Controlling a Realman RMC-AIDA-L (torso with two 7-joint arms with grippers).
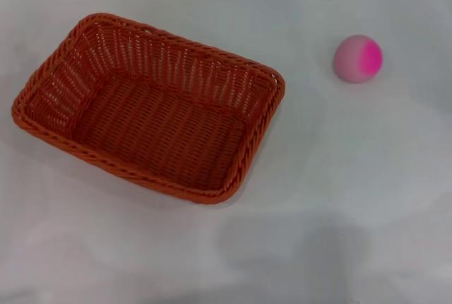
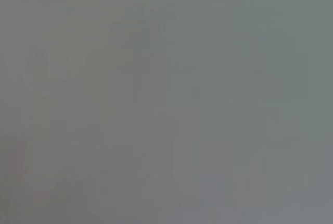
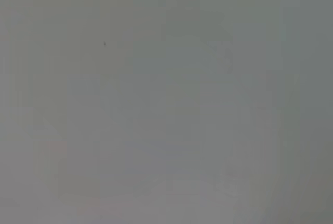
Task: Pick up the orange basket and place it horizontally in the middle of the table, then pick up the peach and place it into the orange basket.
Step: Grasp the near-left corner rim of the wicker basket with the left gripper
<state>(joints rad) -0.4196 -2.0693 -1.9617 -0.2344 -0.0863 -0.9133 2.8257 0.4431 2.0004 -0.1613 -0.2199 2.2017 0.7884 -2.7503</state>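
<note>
Head view, what's on the table [image 1: 367, 177]?
— The orange basket [image 1: 152, 109] sits left of centre, upright, open side up, turned at a slant with nothing inside. The peach [image 1: 358, 58] lies well apart from it, toward the far right, on bare white surface.
— And the pincers?
— Neither shows in any view, so whether they're open or closed is unknown. Both wrist views give only plain grey.

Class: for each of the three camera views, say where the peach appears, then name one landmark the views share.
Head view: the peach lies upper right, apart from the orange basket.
Left wrist view: not in it.
Right wrist view: not in it.
Shared landmark: none certain; both wrist views show only a plain pale surface, perhaps the table.
</note>
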